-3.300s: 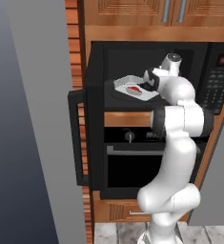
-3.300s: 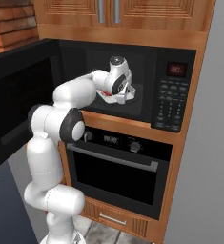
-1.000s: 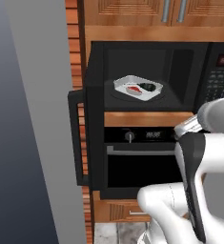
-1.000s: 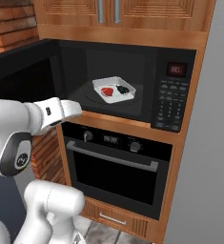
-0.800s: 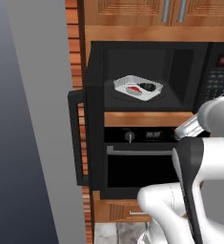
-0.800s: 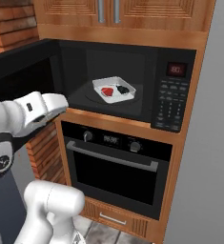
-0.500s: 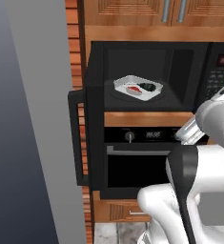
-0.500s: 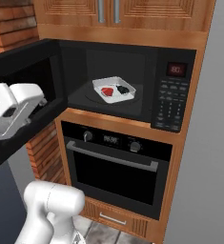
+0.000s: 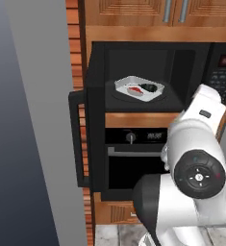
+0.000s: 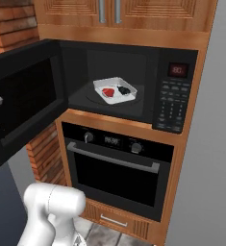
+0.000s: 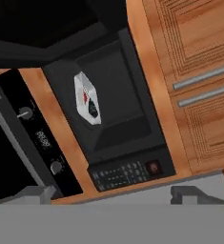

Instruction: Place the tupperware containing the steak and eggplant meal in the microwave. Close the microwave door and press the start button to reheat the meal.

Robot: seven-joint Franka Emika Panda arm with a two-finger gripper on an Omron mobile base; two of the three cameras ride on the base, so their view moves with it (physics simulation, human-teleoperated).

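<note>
Finger tips (image 11: 187, 193) rise well apart at the bottom of the hand view, wide and holding nothing.
Gripper (image 11: 111, 195) looks across at the microwave (image 10: 174, 103) from a rolled angle; the tupperware (image 10: 115, 90) sits on the floor inside its cavity, with the red steak and the dark eggplant beside it in the tray; the microwave door (image 10: 23, 96) stands swung open to the left, its handle (image 9: 77, 139) facing the left base view; below is the oven (image 10: 117, 166) with knobs and a silver bar; wooden cabinets (image 10: 119, 12) above.
</note>
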